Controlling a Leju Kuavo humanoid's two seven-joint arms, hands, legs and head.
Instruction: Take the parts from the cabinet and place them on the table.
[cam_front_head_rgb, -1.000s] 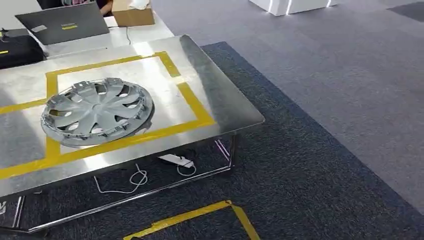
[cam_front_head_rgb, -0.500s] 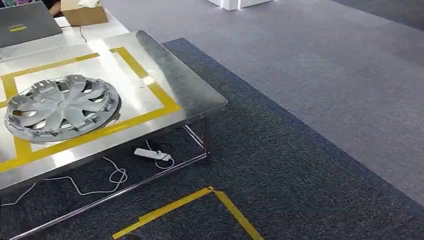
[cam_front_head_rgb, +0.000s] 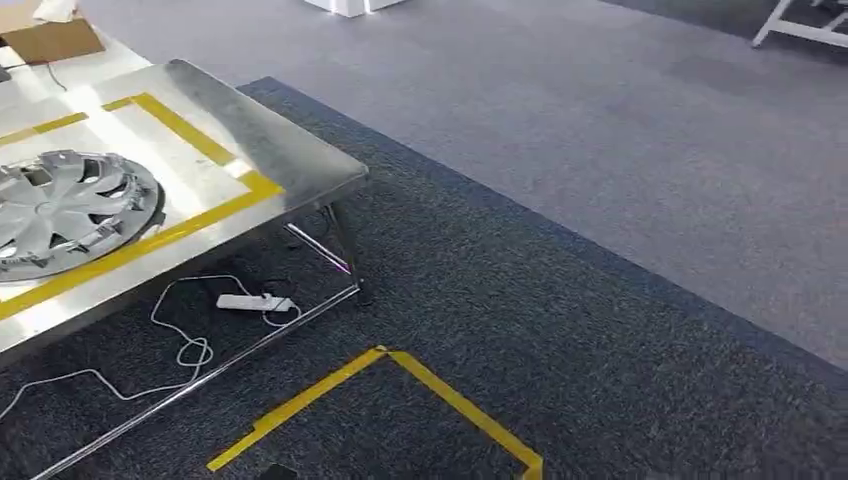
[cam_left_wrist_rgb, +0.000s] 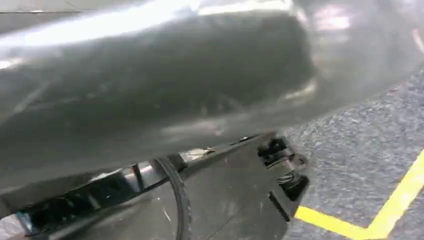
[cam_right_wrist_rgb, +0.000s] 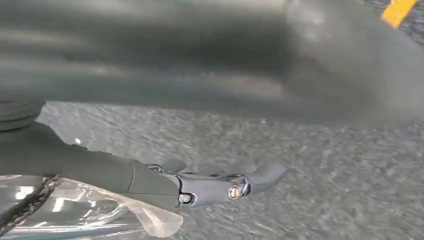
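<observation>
Hubcap (cam_front_head_rgb: 62, 213) flat on steel counter (cam_front_head_rgb: 300, 165), inside yellow tape. Left wrist: left hand state impossible to tell. Right wrist: right hand (cam_right_wrist_rgb: 220, 185) holding nothing, fingers extended over carpet. Probably turning toward cabinet; best kept slow, hands free.

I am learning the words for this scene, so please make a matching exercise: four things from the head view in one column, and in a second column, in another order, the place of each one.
Things:
1. hubcap
2. power strip
3. cardboard box
4. yellow tape corner

Places:
a. on the dark carpet, in front of the table
b. on the floor under the steel table
c. on the steel table, inside the yellow tape frame
d. on the white surface behind the steel table

Pairs: 1-c, 2-b, 3-d, 4-a
</observation>
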